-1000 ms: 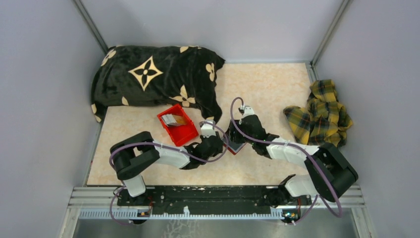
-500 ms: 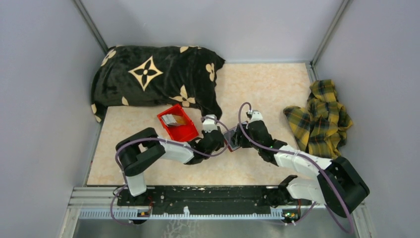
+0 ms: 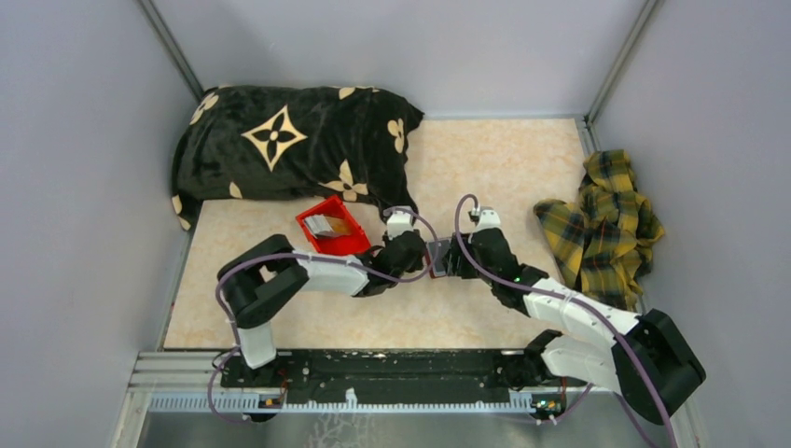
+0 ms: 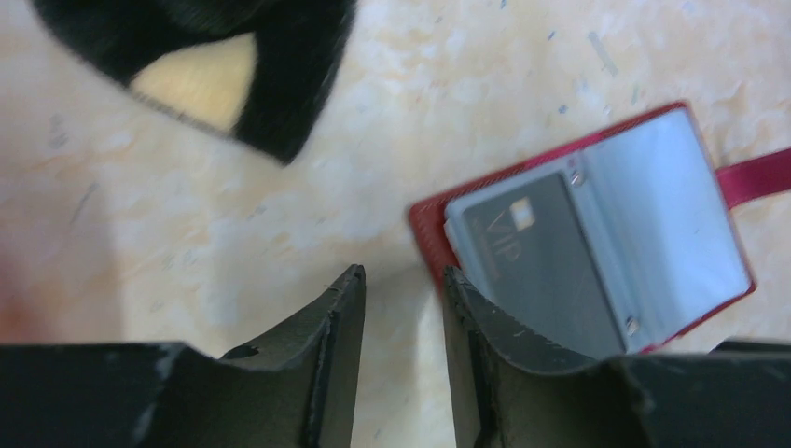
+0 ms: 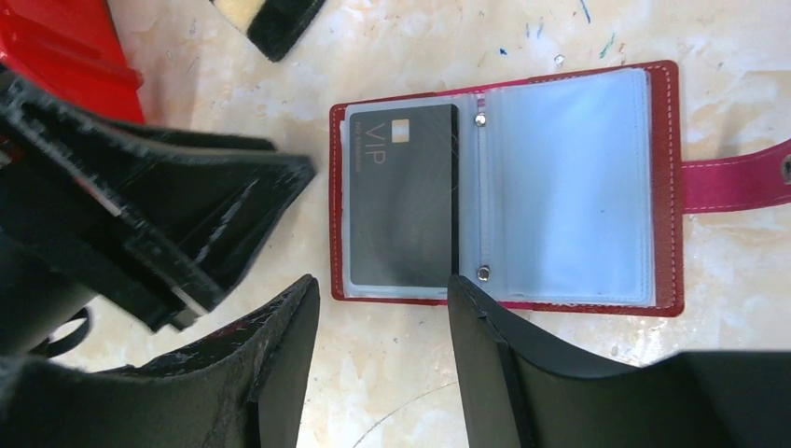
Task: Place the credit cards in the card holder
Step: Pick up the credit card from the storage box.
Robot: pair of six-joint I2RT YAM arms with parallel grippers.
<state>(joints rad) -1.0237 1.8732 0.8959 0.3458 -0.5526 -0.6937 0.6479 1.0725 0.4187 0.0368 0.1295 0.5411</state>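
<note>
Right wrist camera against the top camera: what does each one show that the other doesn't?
Only the right wrist view shows the dark card marked VIP tucked in the open card holder, and its snap tab. Only the top view shows the plaid cloth and pale cards lying in the red bin. Both show the open card holder and the red bin.

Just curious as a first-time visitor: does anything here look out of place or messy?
Nothing looks spilled or broken. The dark-red folding card holder lies open and flat, a dark grey card square on one half. Only a crumpled yellow plaid cloth looks untidy.
</note>
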